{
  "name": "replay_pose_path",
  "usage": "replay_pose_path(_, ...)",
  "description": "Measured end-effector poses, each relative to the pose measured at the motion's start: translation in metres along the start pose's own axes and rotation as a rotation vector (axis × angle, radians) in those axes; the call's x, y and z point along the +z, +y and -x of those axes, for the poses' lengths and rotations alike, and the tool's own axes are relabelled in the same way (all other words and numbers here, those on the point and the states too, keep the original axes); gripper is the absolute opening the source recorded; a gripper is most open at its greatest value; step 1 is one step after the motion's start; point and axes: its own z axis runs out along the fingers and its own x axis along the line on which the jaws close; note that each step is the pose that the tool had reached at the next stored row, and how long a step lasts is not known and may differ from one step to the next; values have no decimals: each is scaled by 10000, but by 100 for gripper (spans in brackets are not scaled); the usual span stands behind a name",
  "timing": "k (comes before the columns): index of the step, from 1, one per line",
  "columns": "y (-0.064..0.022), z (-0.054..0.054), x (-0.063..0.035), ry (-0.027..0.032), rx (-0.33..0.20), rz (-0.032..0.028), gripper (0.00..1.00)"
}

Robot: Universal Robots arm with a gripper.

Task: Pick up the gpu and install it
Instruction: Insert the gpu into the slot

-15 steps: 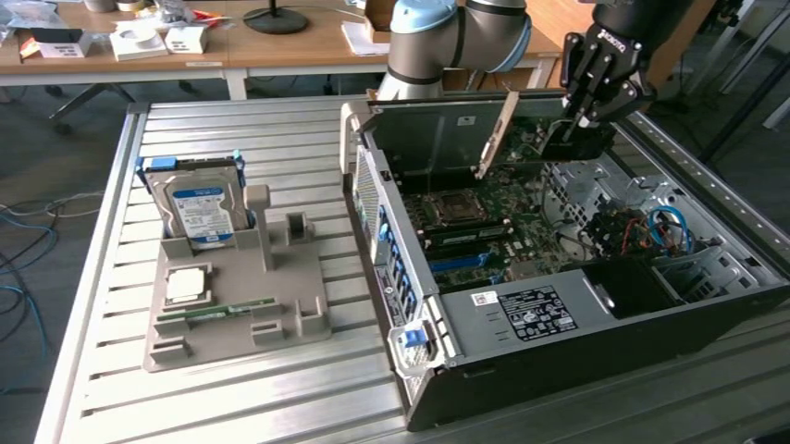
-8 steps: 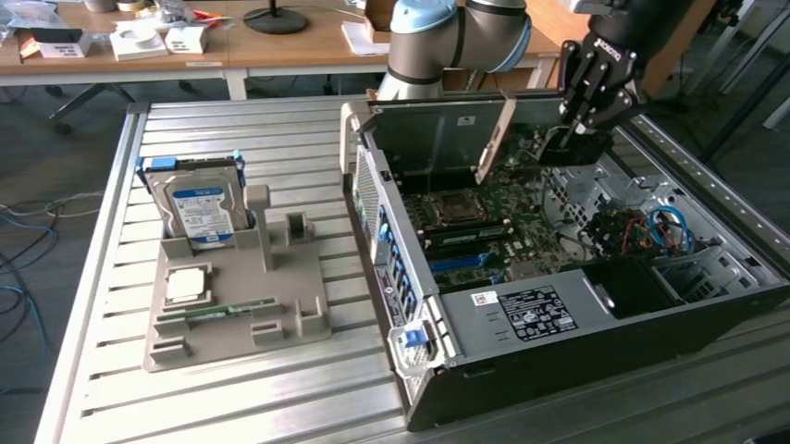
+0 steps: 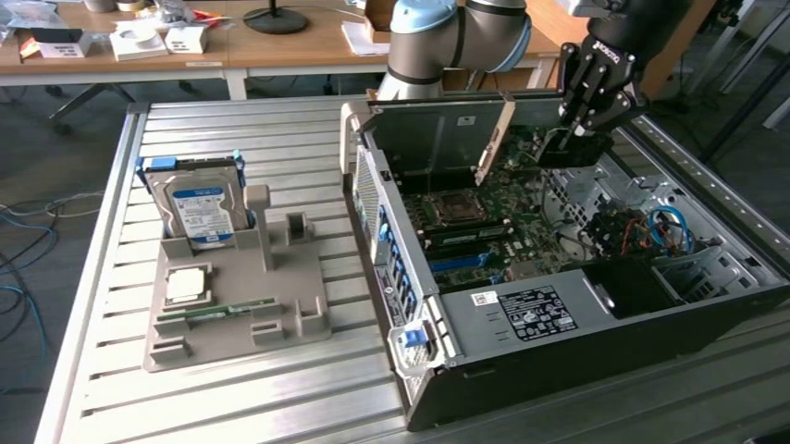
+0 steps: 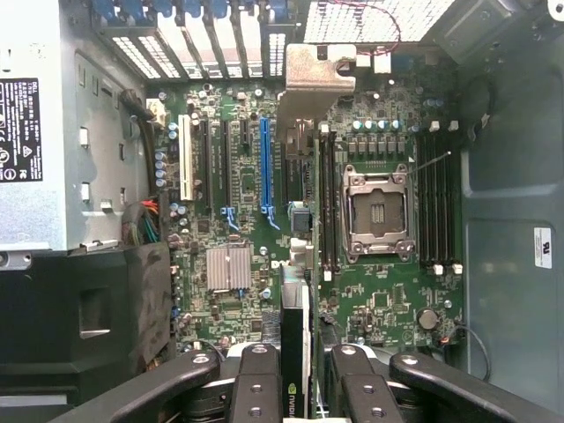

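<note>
Since the gripper [image 4: 304,392] is clamped on the gpu [image 4: 295,339], your pickup is done. The card stands edge-on just beside the blue slot [image 4: 265,167], bracket end past the slot's far end. Seating it looks unfinished.

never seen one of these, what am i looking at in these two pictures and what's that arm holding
It is a robot arm with a pincer at its tip. One picture comes from a camera off the arm, the other from a camera on its wrist, looking into the open computer case. The pincer is closed on the gpu, a thin dark card seen edge-on, over the motherboard. On the metal table beside the case, a grey tray holds a hard drive and a green memory stick.
</note>
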Motion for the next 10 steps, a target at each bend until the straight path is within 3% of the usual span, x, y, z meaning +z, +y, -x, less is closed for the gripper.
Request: replay_pose_path(10, -2, -1, 42, -2, 0, 1, 27)
